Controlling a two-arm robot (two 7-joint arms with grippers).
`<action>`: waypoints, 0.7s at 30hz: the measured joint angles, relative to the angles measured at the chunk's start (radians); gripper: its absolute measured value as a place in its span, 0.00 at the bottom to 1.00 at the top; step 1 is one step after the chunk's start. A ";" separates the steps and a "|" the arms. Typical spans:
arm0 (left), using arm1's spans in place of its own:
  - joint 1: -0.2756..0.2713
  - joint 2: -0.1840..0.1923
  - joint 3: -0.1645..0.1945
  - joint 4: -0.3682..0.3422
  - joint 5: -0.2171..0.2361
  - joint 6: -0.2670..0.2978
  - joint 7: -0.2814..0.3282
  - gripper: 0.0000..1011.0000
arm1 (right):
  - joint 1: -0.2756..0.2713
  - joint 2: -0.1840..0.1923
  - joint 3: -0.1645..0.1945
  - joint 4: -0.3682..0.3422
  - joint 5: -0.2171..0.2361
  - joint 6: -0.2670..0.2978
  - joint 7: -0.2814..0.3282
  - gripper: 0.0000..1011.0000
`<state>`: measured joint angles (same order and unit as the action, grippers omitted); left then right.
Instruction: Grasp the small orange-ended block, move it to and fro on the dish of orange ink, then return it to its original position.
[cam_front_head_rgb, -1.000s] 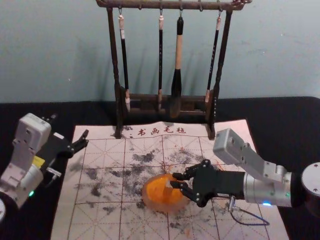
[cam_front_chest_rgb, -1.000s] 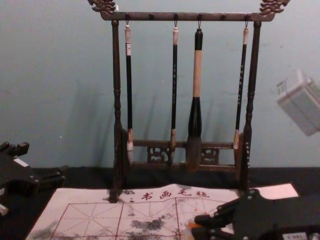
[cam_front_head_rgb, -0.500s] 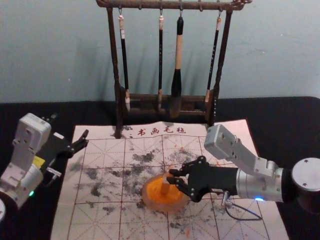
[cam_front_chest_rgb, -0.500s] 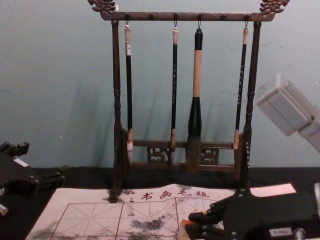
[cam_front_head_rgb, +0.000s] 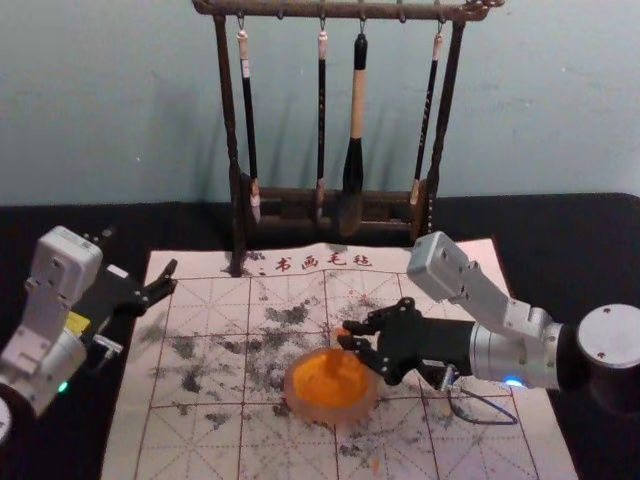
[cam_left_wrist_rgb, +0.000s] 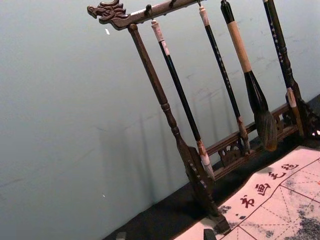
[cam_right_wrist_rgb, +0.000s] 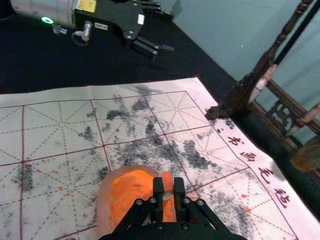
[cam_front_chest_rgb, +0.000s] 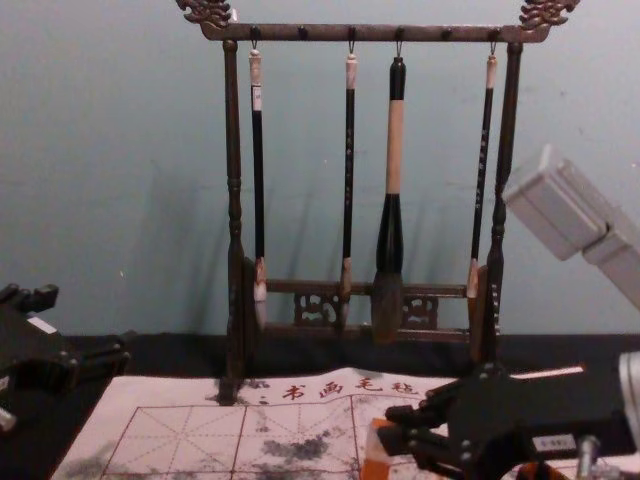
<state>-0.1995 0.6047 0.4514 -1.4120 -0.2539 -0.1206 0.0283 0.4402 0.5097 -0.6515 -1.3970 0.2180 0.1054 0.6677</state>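
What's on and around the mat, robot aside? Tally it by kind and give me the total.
Brushes: 4
Rack: 1
Mat: 1
Dish: 1
Block: 1
Total: 8

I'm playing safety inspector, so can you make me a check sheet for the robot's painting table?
Surface: mat has dark stains and orange spots
Job's things: block held in the right gripper at the edge of the ink dish
Clutter: nothing seen
Grippers: right gripper shut on the block; left gripper open, by the mat's left edge
Cables: one cable loops beside the right arm
Surroundings: rack with four hanging brushes, wall behind
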 joint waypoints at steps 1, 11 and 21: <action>0.000 0.000 0.000 0.000 0.000 0.000 0.000 0.99 | 0.000 0.000 0.002 0.001 0.000 0.000 -0.001 0.10; 0.000 0.000 0.000 0.000 0.000 0.000 0.000 0.99 | -0.024 0.032 0.026 -0.030 0.014 -0.001 -0.001 0.10; 0.000 0.000 0.000 0.000 0.000 0.000 0.000 0.99 | -0.070 0.074 0.033 -0.099 0.037 -0.001 0.017 0.10</action>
<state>-0.1995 0.6047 0.4514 -1.4120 -0.2539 -0.1206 0.0283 0.3706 0.5832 -0.6185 -1.4960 0.2553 0.1043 0.6846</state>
